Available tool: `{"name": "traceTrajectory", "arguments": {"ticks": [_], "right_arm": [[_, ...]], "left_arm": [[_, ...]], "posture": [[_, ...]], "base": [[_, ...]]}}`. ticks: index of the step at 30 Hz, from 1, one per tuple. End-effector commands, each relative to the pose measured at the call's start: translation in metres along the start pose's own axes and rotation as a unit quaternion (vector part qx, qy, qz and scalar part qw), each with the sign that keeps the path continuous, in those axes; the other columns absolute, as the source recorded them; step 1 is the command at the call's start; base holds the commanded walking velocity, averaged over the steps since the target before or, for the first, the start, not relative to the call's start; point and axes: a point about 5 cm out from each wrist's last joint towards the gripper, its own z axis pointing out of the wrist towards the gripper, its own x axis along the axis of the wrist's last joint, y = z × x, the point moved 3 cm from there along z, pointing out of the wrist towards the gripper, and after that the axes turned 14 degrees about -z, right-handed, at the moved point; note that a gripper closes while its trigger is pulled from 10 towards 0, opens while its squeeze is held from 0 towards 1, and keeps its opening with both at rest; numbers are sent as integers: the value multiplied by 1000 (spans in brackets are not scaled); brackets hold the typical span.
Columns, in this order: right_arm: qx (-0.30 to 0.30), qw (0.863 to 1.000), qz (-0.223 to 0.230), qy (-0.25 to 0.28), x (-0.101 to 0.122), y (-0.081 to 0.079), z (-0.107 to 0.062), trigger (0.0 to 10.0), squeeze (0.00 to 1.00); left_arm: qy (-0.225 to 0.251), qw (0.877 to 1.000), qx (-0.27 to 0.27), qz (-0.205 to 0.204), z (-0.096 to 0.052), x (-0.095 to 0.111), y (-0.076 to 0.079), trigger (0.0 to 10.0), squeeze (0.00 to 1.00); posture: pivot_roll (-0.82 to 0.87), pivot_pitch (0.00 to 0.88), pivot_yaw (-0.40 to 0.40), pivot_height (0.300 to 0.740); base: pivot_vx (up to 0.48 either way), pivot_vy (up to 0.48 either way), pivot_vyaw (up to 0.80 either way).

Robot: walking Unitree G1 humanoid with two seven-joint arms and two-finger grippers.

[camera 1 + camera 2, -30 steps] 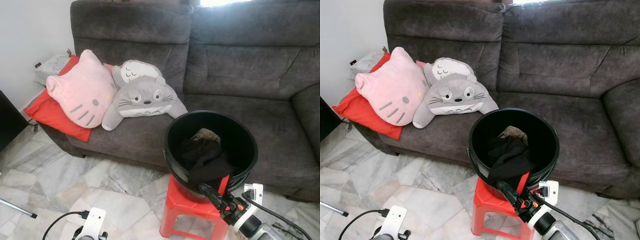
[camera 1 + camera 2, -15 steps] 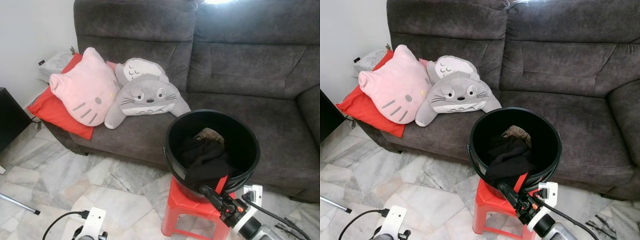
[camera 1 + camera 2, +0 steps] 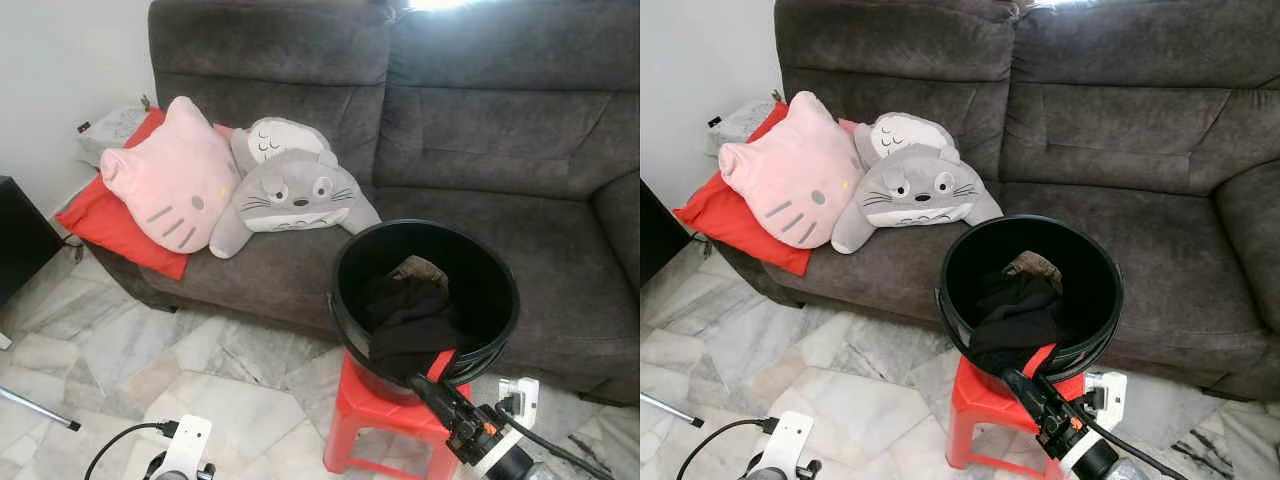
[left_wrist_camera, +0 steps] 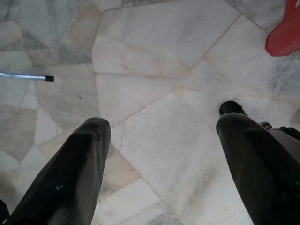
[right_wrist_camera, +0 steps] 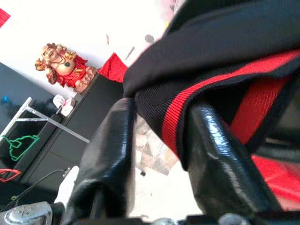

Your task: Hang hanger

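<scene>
Your right pincer is sliding back from the glossy round black bucket on the red plastic stool, dragging along the black garment with its red woven stripe. Left pincer is hanging spread over marble floor. I'm spotting hangers only in the background, so hanging's a way off.

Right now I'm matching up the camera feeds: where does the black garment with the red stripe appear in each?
Left eye: black garment with the red stripe draped over black bucket rim, lower right.
Right eye: same, lower centre.
Left wrist: absent.
Right wrist: between right gripper fingers.
Shared landmark: red plastic stool.
</scene>
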Motion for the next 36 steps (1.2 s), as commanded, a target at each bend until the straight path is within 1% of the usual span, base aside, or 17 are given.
{"name": "traceTrajectory", "arguments": {"ticks": [1, 4, 6, 9, 10, 13, 16, 17, 18, 20, 23, 24, 26, 28, 29, 33, 36], "right_arm": [[-20, 999, -30, 24, 16, 5, 5, 0, 0], [-59, 996, -58, 41, 27, 16, 11, 0, 0], [-62, 995, -62, 51, 34, 17, 15, 0, 0], [-68, 992, -86, 69, 49, 16, 24, 0, 0], [-73, 988, -99, 90, 62, 14, 31, 0, 0], [-74, 984, -120, 111, 80, 9, 40, 0, 0], [-76, 979, -145, 121, 92, 7, 47, 0, 0], [-81, 972, -175, 132, 105, 4, 56, 0, 0], [-81, 972, -175, 132, 105, 4, 56, 0, 0], [-81, 965, -203, 145, 120, -1, 64, 0, 0], [-81, 957, -239, 143, 130, -6, 71, 0, 0], [-88, 950, -266, 137, 136, -7, 75, 0, 0], [-96, 942, -290, 138, 143, -7, 78, 0, 0], [-128, 932, -312, 131, 152, -1, 82, 0, 0], [-149, 918, -347, 119, 158, 4, 84, 0, 0], [-212, 899, -360, 129, 179, 16, 87, 0, 0], [-237, 894, -358, 129, 185, 20, 88, 0, 0]], "left_arm": [[-3, 1000, 2, 17, 0, 0, -5, 10000, 0], [-3, 1000, 2, 17, 0, 0, -5, 10000, 0], [-3, 1000, 2, 16, 0, 0, -5, 10000, 0], [-4, 1000, 3, 15, 0, -1, -5, 10000, 0], [-4, 1000, 3, 15, 0, -1, -5, 10000, 0], [-5, 1000, 4, 15, 0, -1, -5, 10000, 0], [-5, 1000, 4, 15, 0, -2, -5, 10000, 0], [-5, 1000, 4, 14, 0, -2, -5, 10000, 0], [-5, 1000, 4, 14, 0, -2, -5, 10000, 0], [-5, 1000, 4, 12, 0, -2, -5, 10000, 0], [-5, 1000, 4, 11, 0, -2, -5, 10000, 0], [-5, 1000, 4, 9, 0, -2, -5, 10000, 0], [-6, 1000, 4, 8, 0, -2, -5, 10000, 0], [-6, 1000, 4, 8, 0, -2, -5, 10000, 0], [-6, 1000, 3, 7, 0, -2, -5, 10000, 0], [-6, 1000, 1, 5, 0, -2, -4, 10000, 0], [-7, 1000, 0, 3, 0, -2, -3, 10000, 0]], "posture": [[-274, 0, 99, 740], [-271, 0, 96, 740], [-271, 0, 96, 740], [-264, 0, 96, 740], [-264, 0, 96, 740], [-265, 0, 97, 740], [-265, 0, 97, 740], [-263, 0, 97, 740], [-263, 0, 97, 740], [-263, 0, 95, 740], [-263, 0, 95, 740], [-264, 0, 95, 740], [-264, 0, 95, 740], [-264, 0, 95, 740], [-267, 0, 97, 740], [-269, 0, 98, 740], [-271, 0, 92, 740]], "base": [[0, 0, 0], [0, 0, 0], [0, 0, 0], [0, 0, 0], [0, 0, 0], [0, 0, 0], [0, 0, 0], [0, 0, 0], [0, 0, 0], [0, 0, 0], [0, 0, 0], [0, 0, 0], [0, 0, 0], [0, 0, 0], [0, 0, 0], [0, 0, 0], [0, 0, 0]]}}
